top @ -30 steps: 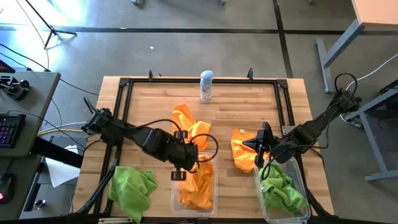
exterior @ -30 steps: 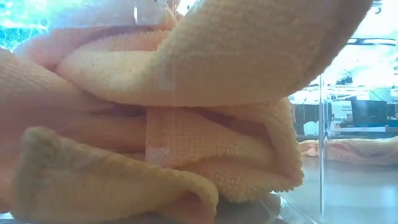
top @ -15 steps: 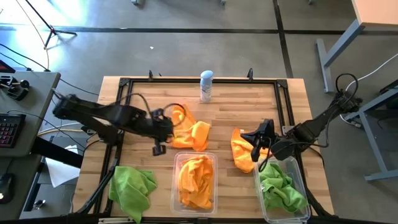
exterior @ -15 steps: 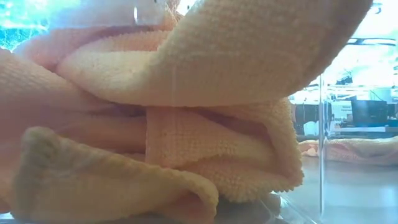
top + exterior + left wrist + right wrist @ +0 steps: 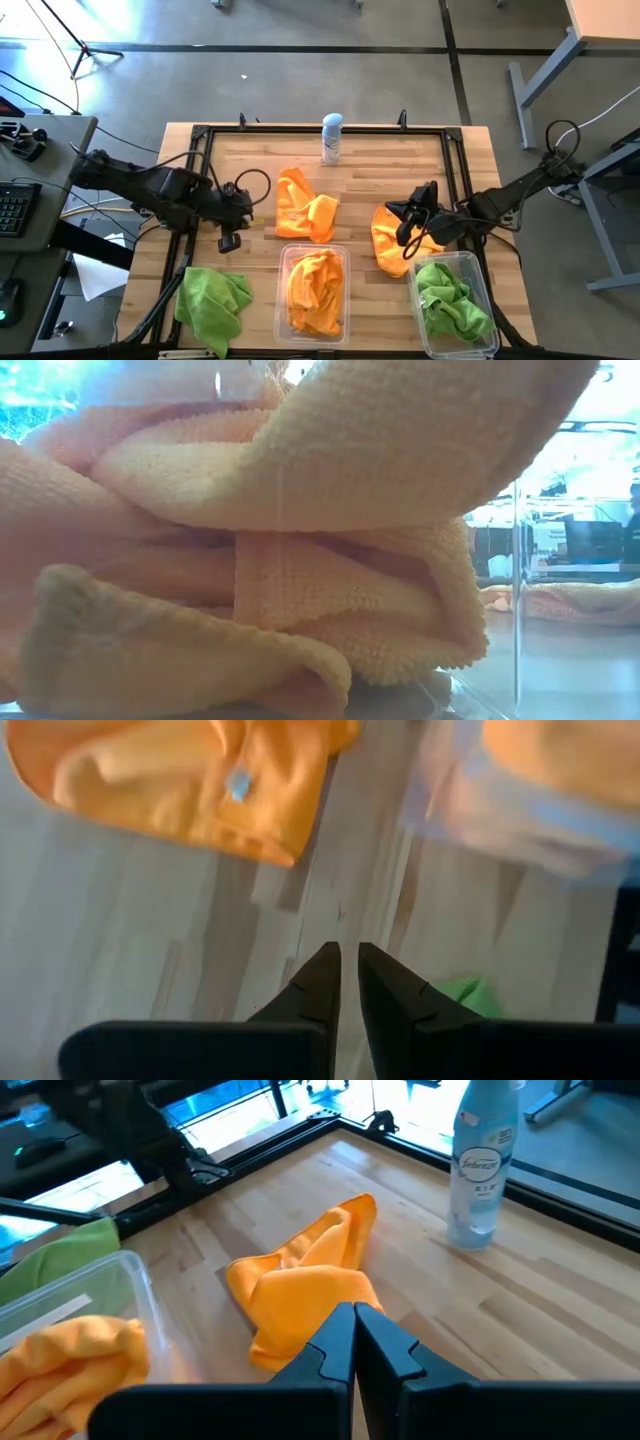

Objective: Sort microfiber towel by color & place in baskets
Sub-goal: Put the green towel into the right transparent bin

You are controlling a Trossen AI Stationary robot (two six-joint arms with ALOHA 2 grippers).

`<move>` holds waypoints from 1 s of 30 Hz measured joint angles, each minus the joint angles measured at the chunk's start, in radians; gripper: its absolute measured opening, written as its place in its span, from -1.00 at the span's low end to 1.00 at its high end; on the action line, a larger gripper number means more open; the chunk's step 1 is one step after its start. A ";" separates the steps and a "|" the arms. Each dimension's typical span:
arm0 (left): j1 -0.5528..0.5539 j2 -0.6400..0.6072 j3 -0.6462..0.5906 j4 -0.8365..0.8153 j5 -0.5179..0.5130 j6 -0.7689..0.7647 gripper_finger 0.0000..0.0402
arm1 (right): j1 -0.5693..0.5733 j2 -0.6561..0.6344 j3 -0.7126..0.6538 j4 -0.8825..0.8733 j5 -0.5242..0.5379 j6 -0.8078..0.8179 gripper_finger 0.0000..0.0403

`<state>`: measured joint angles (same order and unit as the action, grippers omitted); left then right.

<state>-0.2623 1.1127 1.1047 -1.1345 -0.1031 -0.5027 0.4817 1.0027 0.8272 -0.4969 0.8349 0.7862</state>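
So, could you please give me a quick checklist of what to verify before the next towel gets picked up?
1. Left gripper free of cloth: ok, fingers nearly together over bare wood, nothing between them.
2. Right gripper free: ok, shut, above the crumpled orange towel by the right bin.
3. Clear plastic middle bin holds only orange cloth: ok.
4. Clear plastic right bin holds only green: ok.
5. Towels left on the table: not ok, the orange towel at centre and the lime green towel remain too.
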 joint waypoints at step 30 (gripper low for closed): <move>-0.145 0.041 -0.094 0.041 0.115 -0.385 -0.89 | -0.031 0.000 0.000 -0.004 -0.314 -0.001 -1.00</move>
<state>-0.4078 1.1537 1.0107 -1.0935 0.0122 -0.8874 0.4511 1.0031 0.8272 -0.5004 0.5212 0.7853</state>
